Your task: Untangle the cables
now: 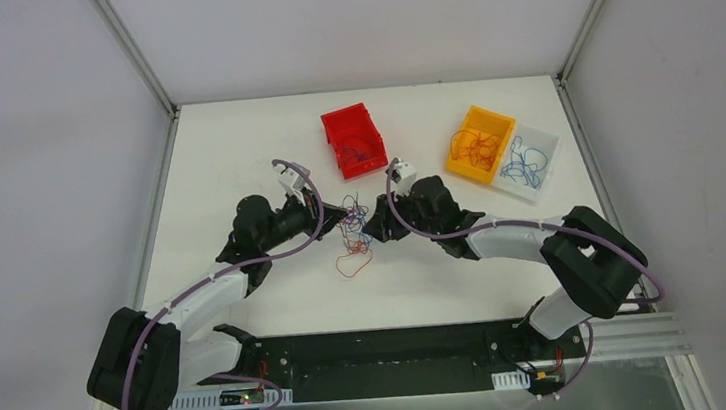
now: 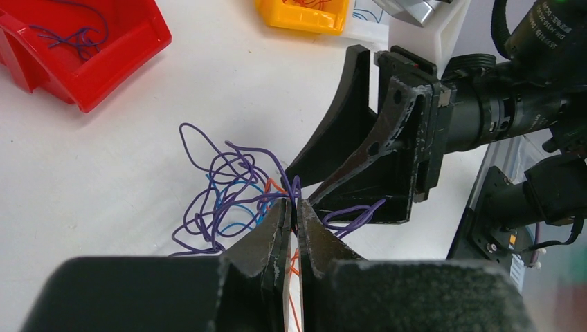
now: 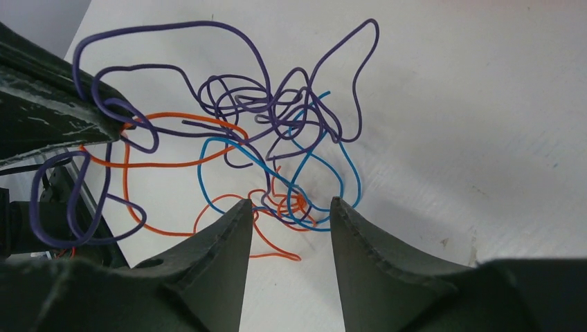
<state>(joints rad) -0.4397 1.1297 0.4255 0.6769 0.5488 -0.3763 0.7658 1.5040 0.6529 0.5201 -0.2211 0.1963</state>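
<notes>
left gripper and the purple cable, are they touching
Touching. The left wrist view shows the left gripper shut, with the purple cable running straight into its closed fingertips.

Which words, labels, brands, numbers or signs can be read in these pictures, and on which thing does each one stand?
No text can be read.
The red bin, the orange bin, the white bin, the table and the cables show no print.
Any marks on the black camera lens of the right arm are too blurred to read.
The circuit boards at the arm bases are too small to read.
</notes>
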